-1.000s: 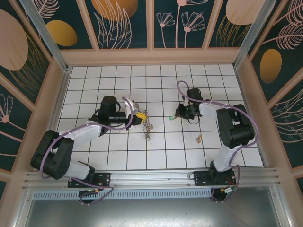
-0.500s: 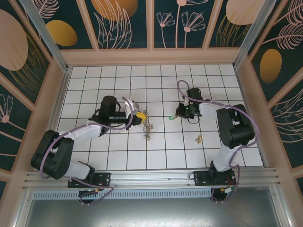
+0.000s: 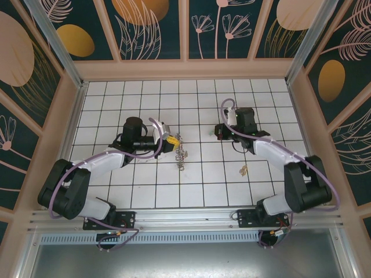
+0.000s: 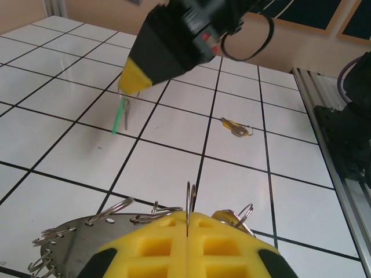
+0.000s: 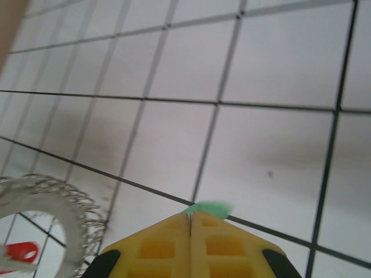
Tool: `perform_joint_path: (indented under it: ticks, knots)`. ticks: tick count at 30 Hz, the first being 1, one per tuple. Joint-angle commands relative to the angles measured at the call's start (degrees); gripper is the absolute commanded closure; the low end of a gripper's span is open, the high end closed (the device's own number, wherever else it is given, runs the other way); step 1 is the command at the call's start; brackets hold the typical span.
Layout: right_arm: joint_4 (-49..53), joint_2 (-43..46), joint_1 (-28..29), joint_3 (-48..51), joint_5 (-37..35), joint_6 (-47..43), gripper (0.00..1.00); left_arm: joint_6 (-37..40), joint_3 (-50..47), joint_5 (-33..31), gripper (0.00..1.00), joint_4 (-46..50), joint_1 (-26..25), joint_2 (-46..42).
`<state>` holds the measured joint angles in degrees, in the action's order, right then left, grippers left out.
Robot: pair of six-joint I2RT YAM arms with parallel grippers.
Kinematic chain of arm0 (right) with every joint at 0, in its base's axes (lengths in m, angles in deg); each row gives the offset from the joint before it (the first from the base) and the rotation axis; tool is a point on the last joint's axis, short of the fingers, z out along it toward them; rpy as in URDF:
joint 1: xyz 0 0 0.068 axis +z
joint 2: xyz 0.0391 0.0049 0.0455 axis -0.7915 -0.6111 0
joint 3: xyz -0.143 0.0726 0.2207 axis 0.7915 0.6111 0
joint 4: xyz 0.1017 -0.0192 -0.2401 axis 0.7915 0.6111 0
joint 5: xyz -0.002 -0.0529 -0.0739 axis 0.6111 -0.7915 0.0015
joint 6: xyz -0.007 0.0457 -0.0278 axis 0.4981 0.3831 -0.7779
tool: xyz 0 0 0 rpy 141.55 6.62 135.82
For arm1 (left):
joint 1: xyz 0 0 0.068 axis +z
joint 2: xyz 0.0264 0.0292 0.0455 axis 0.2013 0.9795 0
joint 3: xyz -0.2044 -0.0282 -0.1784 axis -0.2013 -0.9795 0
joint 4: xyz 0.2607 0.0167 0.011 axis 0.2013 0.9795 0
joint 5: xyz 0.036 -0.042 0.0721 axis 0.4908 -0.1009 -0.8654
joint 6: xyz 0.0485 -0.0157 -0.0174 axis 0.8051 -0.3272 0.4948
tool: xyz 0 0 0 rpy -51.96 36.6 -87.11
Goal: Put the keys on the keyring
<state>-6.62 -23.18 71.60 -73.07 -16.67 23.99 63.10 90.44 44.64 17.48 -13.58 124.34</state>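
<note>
Nearest the arm bases, on the white tiled floor [image 3: 191,191], a small brass key [image 3: 243,169] lies flat by itself, well apart from both grippers and off to the right of the keyring.

Farther in, the keyring [image 4: 75,243] is a thin, silvery-grey metal piece whose rim is fringed with many small wire loops. From above it is seen edge-on, as a narrow upright strip near the middle of the floor. The left gripper [image 4: 188,223] has it by the rim: the two yellow pads [image 4: 156,246] are pressed together with the thin metal edge caught in the seam between them, and loops stick up on either side of the pads. In the right wrist view the same ring appears as a blurred pale hoop low on the left, with a red key head [image 5: 14,253] beside it. Whether that key is threaded on cannot be told.

Beyond the ring, the right gripper [image 4: 128,86] points down at the floor with its yellow fingers fully closed. A slim green key [image 4: 120,114] hangs from their tips, its lower end well above the tiles, and its green head pokes out just past the closed seam in that arm's own camera. This key and the keyring are apart, with open floor between them.
</note>
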Motion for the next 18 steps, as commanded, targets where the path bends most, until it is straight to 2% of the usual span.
perform_joint_path:
  ticks: [1, 7, 12, 18]
  knots:
    - [-7.5, 5.2, 0.3, 3.0, 3.2, -4.6, 1.0, -1.0, 0.4, 2.2, 1.0, -3.4, -0.3, 0.3]
    - [-16.2, 14.1, 2.4, 8.7, 8.5, -10.7, 1.0, -1.1, 0.5, 2.5, 1.0, -3.7, -0.3, 0.3]
    - [-15.9, 17.5, 6.3, 9.5, 6.1, -17.2, 1.0, -1.2, 0.6, 2.8, 1.0, -4.1, -0.3, 0.4]
    - [-14.0, 16.3, 11.4, 6.9, 3.3, -21.4, 1.0, -1.5, 0.6, 2.9, 1.0, -4.3, -0.3, 0.2]
